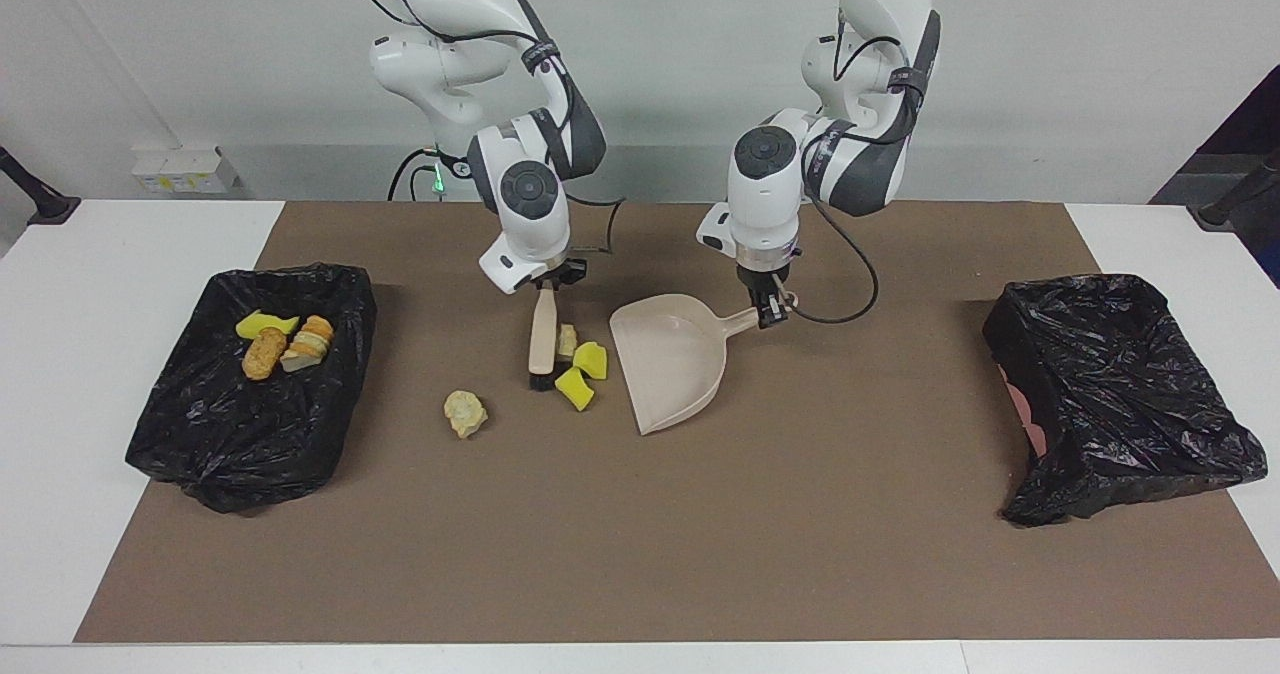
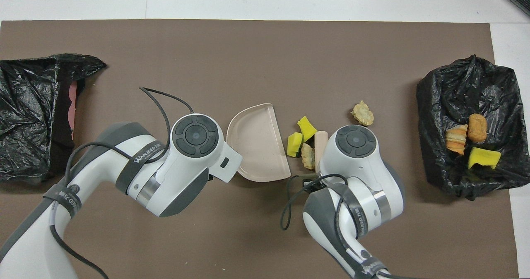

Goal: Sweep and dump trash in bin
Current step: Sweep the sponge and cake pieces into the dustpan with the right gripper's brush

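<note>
Facing view: I see the trash split in two groups. Three bits, two yellow sponge chunks and a pale cream piece, lie between the brush and the open mouth of the dustpan, just beside its lip. A fourth, the cream lump, lies alone on the brown mat, toward the right arm's end and farther from the robots than the brush's bristles. Three more bits lie in the black-bagged bin at the right arm's end of the table.

My right tool is clamped on the top of the brush handle, the brush slanting low with its bristles on the mat. My left tool is clamped on the dustpan's handle; the pan rests on the mat, its open edge toward the brush.

In the overhead view the sponge chunks nearly touch the pan's straight edge. Open mat runs from the pan to a second black-bagged bin at the left arm's end, and the whole strip of mat farthest from the robots lies open too.
</note>
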Tool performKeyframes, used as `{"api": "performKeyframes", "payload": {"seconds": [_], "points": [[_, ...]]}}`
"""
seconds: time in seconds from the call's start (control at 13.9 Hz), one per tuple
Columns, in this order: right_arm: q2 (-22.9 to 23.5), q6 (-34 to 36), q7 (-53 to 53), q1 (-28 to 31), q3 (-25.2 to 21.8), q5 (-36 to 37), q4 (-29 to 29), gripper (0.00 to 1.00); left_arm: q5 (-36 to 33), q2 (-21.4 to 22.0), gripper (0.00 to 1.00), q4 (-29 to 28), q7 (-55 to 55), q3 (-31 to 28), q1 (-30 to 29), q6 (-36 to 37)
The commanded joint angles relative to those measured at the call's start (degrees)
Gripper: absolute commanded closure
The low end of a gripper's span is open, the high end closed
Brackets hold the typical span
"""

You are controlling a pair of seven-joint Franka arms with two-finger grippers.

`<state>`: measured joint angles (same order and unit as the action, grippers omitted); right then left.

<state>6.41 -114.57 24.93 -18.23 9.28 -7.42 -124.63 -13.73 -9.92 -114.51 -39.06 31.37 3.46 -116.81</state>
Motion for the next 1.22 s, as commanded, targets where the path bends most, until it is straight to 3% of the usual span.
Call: {"api": "performKeyframes", "payload": {"seconds": [0.0, 0.22, 0.43, 0.58, 0.72, 0.86, 1.15], "points": [[1.7, -4.2, -3.2, -3.8, 0.2, -6.4, 0.4, 1.0, -0.9, 2.5, 1.0, -3.4, -1.0, -0.6, 0.1, -2.3], [2.8, -2.7, -2.7, -7.6, 0.2, -11.0, 4.9, 1.0, -0.9, 2.5, 1.0, -3.4, -1.1, -0.6, 0.0, -2.5], [2.3, 5.3, -3.4, -4.5, -0.5, -8.3, 9.2, 1.0, -0.9, 2.5, 1.0, -3.4, -1.6, -0.6, -0.1, -2.5], [2.7, 13.5, -3.4, -1.6, -0.3, 1.7, 14.4, 1.0, -0.9, 2.5, 1.0, -3.4, -1.5, -0.6, -0.6, -2.5], [2.8, 17.3, -3.5, 2.0, -0.4, 7.7, 16.2, 1.0, -0.9, 2.5, 1.0, -3.4, -1.4, -0.6, -0.8, -2.4], [3.3, 16.7, -3.7, 3.9, -0.4, 15.4, 16.0, 1.0, -0.9, 2.4, 1.0, -3.4, -1.4, -0.6, -0.8, -2.4], [4.1, 11.1, -11.9, 13.9, -0.4, 23.8, 14.0, 1.0, -0.9, 2.5, 1.0, -3.4, -1.4, -0.6, -0.8, -2.5]]}}
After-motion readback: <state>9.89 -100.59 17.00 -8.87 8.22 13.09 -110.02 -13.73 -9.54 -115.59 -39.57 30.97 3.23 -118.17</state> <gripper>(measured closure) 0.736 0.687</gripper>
